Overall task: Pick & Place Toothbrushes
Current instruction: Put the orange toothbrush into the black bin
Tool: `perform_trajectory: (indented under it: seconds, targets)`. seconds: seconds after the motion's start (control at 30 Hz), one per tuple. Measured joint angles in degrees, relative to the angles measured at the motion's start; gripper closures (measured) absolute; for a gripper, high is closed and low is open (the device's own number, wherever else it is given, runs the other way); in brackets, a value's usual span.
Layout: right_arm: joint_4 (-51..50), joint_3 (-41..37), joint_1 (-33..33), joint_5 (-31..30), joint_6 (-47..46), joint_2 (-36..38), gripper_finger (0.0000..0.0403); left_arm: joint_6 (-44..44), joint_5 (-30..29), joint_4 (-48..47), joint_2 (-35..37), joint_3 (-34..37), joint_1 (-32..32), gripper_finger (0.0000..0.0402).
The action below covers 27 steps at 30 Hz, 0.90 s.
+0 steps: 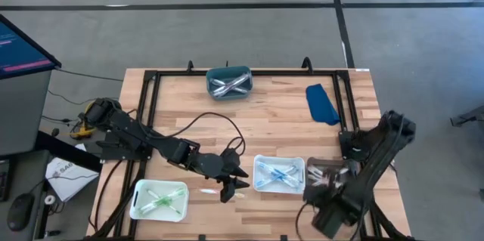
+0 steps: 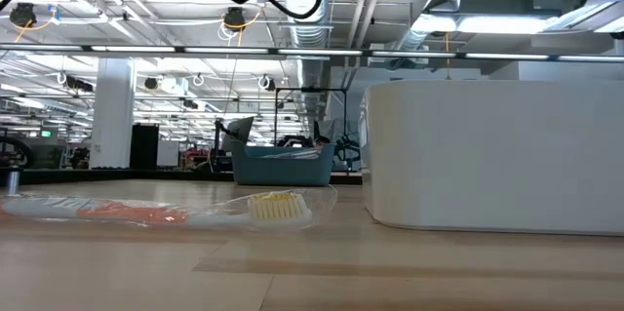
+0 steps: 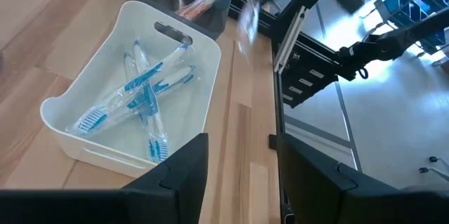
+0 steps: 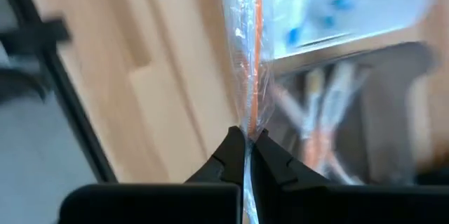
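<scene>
I log one wrapped orange toothbrush (image 4: pixel 254 55), long axis running straight out from the right gripper (image 4: pixel 248 140), whose fingers pinch its near end above the table's front right. The right wrist view shows this best. The left gripper (image 3: pixel 238 155) hangs apart beside the white tray (image 3: pixel 84 83) of blue toothbrushes (image 3: pixel 144 90).

L arm is reaching low across the table's front, left gripper (image 1: pixel 228 188) w/ jaws standing apart. R arm is folding at front right, right gripper (image 4: pixel 247 147) pinching shut.
</scene>
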State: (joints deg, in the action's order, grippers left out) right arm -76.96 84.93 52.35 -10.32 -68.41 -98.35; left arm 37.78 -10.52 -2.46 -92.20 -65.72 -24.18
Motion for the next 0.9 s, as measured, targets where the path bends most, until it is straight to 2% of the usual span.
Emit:
perform_trajectory:
  seconds: [0.13,0.3,0.43,0.53,0.73,0.9]
  targets:
    - [-1.41,-5.22,-0.39,-3.25,-5.83,8.85,0.0403,0.00,0.00,0.00,0.00,-0.01,0.00,0.0238]
    - [-3.58,-13.01,1.92,-2.82,-12.03,20.58,0.0403,-0.01,0.02,0.00,0.00,-0.02,0.00,0.0238]
    - [0.76,-17.84,3.69,3.56,-5.53,27.69,0.0403,-0.02,0.02,-0.02,0.00,-0.01,0.00,0.0238]
    - [0.13,-20.11,4.71,5.43,-0.77,30.14,0.0403,-0.02,0.02,-0.02,0.00,-0.02,0.00,0.0238]
    - [-9.19,-20.60,5.01,5.85,9.58,30.37,0.0403,0.89,-0.41,-0.02,0.00,0.00,-0.02,0.0238]
    - [-9.51,-21.66,3.58,5.85,19.84,29.71,0.0399,3.67,-4.55,0.08,0.00,0.01,-0.17,0.0238]
